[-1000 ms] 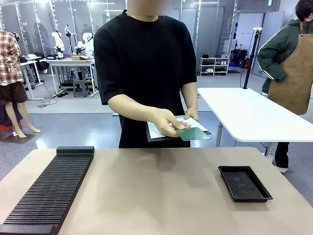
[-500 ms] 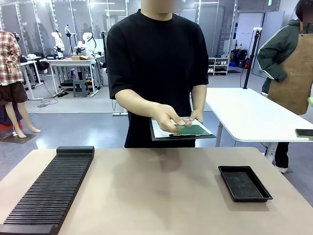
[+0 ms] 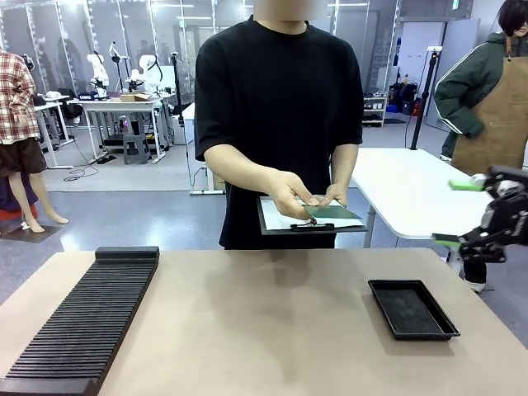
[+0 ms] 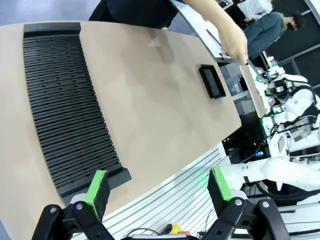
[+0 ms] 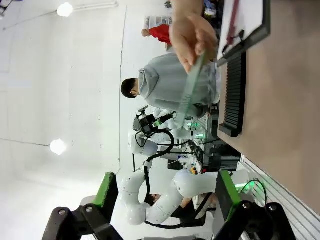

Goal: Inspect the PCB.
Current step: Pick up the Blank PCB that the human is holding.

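Across the table, a person holds the green PCB (image 3: 331, 212) in one hand, just over a clipboard (image 3: 280, 224) with white paper in the other hand. In the right wrist view the PCB (image 5: 192, 86) shows edge-on in the hand, beside the clipboard (image 5: 247, 22). My right gripper (image 3: 456, 212) hangs open at the right edge, above and beyond the table's right side, apart from the PCB. The same gripper (image 5: 165, 192) holds nothing. My left gripper (image 4: 158, 185) is open and empty, high above the table's near left corner; the PCB (image 4: 254, 73) is far off in the person's hand.
A long black slotted rack (image 3: 87, 318) lies along the table's left side. A shallow black tray (image 3: 412, 308) sits at the right. Behind stand a white table (image 3: 421, 194) and a person in a brown apron (image 3: 495, 124).
The person has shifted to the right and drawn the PCB back over the clipboard. My right gripper has come into the front view at the right edge.
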Robot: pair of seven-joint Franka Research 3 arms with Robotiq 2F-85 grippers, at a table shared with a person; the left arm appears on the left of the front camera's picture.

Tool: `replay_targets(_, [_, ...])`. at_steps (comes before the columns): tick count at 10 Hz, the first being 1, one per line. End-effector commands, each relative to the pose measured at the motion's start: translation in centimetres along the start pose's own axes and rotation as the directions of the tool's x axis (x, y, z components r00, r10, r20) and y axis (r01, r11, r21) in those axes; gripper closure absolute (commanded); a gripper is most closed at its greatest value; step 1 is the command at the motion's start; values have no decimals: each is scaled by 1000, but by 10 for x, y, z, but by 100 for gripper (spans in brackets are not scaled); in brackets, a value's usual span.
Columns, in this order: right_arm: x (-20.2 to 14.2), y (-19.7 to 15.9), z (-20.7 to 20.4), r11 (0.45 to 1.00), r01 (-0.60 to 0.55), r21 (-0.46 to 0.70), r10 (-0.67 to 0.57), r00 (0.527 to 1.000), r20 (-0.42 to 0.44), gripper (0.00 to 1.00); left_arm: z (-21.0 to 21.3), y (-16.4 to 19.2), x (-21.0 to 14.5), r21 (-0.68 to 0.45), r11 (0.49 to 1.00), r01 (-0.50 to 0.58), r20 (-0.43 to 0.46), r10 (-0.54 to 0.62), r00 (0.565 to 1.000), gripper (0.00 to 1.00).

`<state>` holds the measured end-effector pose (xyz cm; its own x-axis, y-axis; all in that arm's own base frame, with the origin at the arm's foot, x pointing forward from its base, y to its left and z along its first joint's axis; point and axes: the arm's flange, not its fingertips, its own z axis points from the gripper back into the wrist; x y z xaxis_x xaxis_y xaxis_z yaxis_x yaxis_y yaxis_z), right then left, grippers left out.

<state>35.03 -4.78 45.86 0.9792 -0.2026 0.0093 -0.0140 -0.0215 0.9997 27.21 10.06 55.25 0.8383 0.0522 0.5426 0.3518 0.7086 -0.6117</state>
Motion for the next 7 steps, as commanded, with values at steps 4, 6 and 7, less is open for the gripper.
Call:
replay_targets(4, [19, -11, -58, 994, 107, 15, -106, 992, -70, 0, 4, -4, 2, 17, 1000, -15, -11, 16, 1000, 0])
replay_targets(6, [22, -12, -79, 991, 133, 20, -131, 988, -86, 0, 4, -4, 2, 17, 1000, -15, -11, 16, 1000, 0])
replay_targets(7, [27, -11, -88, 990, 141, 26, -138, 986, -95, 0, 4, -4, 2, 17, 1000, -15, -11, 16, 1000, 0])
